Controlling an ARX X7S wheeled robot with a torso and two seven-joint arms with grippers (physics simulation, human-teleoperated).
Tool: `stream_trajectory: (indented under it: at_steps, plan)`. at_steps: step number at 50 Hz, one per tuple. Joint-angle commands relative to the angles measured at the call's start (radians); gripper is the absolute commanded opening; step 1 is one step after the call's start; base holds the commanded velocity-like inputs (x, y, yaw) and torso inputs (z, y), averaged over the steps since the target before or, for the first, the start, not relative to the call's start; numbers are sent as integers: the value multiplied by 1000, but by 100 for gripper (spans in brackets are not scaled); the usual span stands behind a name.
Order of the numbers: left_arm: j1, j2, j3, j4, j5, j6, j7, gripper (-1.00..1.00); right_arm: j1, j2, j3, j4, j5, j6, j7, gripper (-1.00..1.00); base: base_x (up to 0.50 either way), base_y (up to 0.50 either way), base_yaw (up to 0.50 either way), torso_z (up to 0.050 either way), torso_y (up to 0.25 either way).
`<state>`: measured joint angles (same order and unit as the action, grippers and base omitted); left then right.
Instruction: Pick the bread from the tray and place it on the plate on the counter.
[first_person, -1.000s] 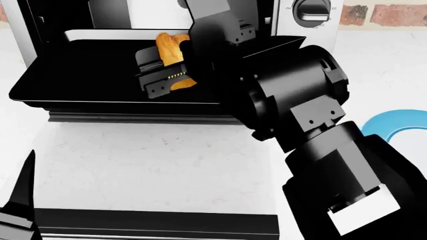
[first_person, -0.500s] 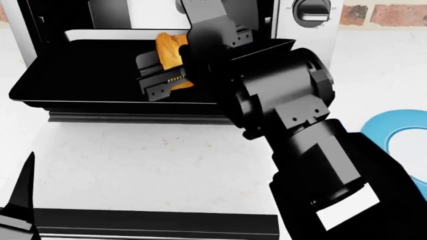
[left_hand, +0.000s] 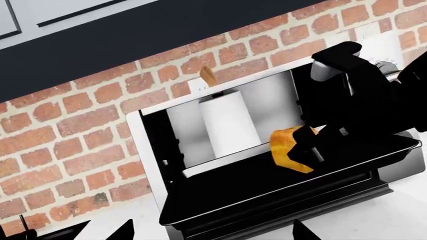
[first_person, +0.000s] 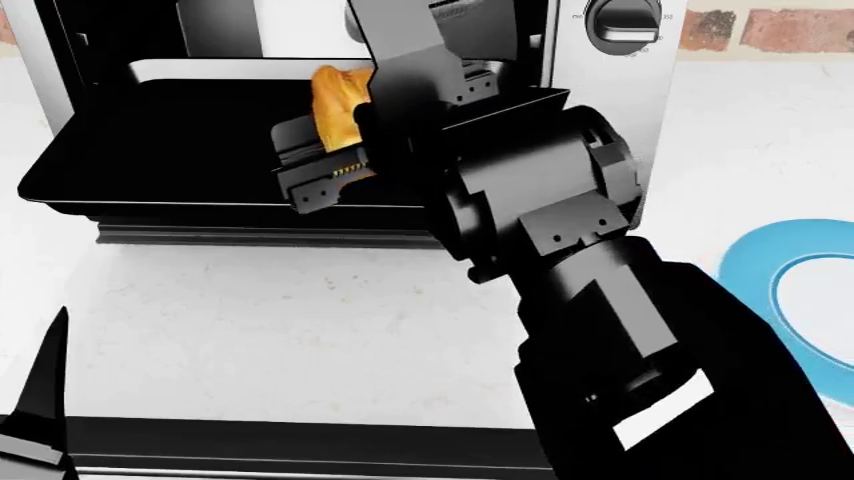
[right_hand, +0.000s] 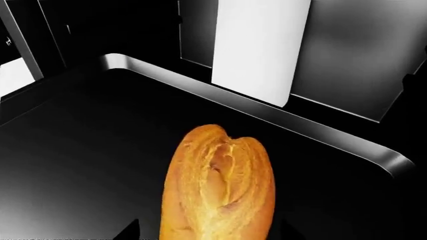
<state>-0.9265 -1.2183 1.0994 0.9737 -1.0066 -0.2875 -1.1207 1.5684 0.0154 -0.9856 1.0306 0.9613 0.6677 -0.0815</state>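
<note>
The bread is a golden split loaf on the black tray, which is pulled out of the toaster oven. My right gripper reaches over the tray and its fingers close against the loaf's two sides. In the right wrist view the bread fills the space between the dark fingertips, above the tray. In the left wrist view the bread sits against the right gripper's fingers. The blue-rimmed plate lies on the white counter at the right. My left gripper is open and empty, low at the left.
The toaster oven stands at the back with its knob at the right. The black door handle strip lies below the tray. My right forearm covers much of the counter. A brick wall is behind.
My right forearm and elbow have swung left, uncovering more of the plate. The gripper and the bread have stayed almost in place over the tray. The left arm has not moved.
</note>
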Motion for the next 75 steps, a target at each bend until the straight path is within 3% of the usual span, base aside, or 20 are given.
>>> stream_trajectory:
  at_steps: [1,24,25,38,44,51,75]
  plan:
    - [2,-1,2,3,3,0,-1,100,12,-14,-81,49,58,-36,-12,100,0,0,0,0,0]
    - [6,-8,7,10,5,2,-5,100,44,-15,-417,96,372,-142,8,100,0,0,0,0,0]
    - [6,-8,7,9,5,3,-5,100,45,-15,-427,96,380,-147,7,-100,0,0,0,0,0]
    - [-4,3,6,1,-5,-6,1,100,62,-1,-460,38,436,-163,30,-100,0,0,0,0,0]
    - [10,1,12,-6,9,6,4,100,52,126,-421,-238,477,-163,166,-100,0,0,0,0,0]
    - [12,2,13,-3,10,7,-1,100,41,189,-414,-375,487,-157,231,-100,0,0,0,0,0]
    - [16,1,17,3,16,7,-7,100,48,564,-296,-1075,625,-145,581,-100,0,0,0,0,0]
